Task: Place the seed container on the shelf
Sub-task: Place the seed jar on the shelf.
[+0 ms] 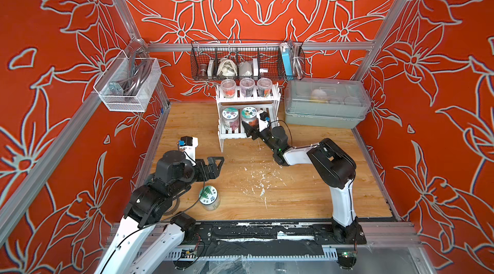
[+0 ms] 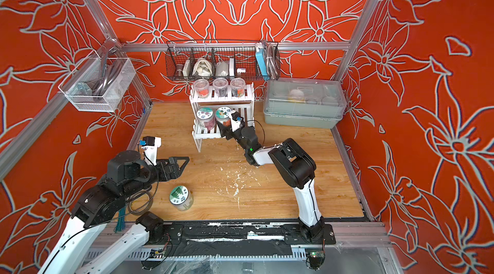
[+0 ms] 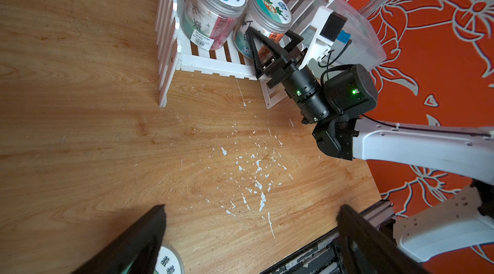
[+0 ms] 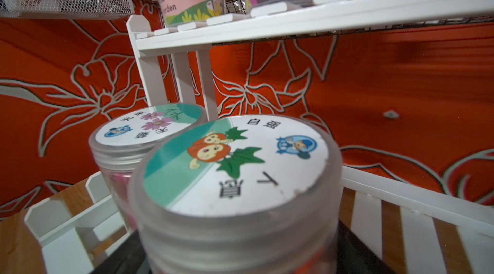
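Observation:
The white two-tier shelf (image 1: pixel 246 99) (image 2: pixel 222 99) (image 3: pixel 213 65) (image 4: pixel 294 25) stands at the back of the wooden table. My right gripper (image 1: pixel 250 129) (image 2: pixel 223 129) (image 3: pixel 264 43) (image 4: pixel 238 256) is shut on the seed container (image 1: pixel 249 114) (image 2: pixel 223 113) (image 3: pixel 270 8) (image 4: pixel 235 165), a clear jar with a cartoon-face lid. The jar is over the lower tier, beside a flower-lidded jar (image 1: pixel 230 115) (image 4: pixel 149 125). My left gripper (image 1: pixel 216 163) (image 2: pixel 182 163) (image 3: pixel 252 211) hovers open and empty above the table. A green-lidded jar (image 1: pixel 209 196) (image 2: pixel 180 196) (image 3: pixel 168 262) stands close by it.
Three clear cups (image 1: pixel 247 87) fill the shelf's top tier. A black wire basket (image 1: pixel 246 61) hangs above it, with a grey lidded box (image 1: pixel 324 104) to its right. A mesh basket (image 1: pixel 128 83) hangs on the left wall. A tape roll (image 2: pixel 139 203) lies under my left arm.

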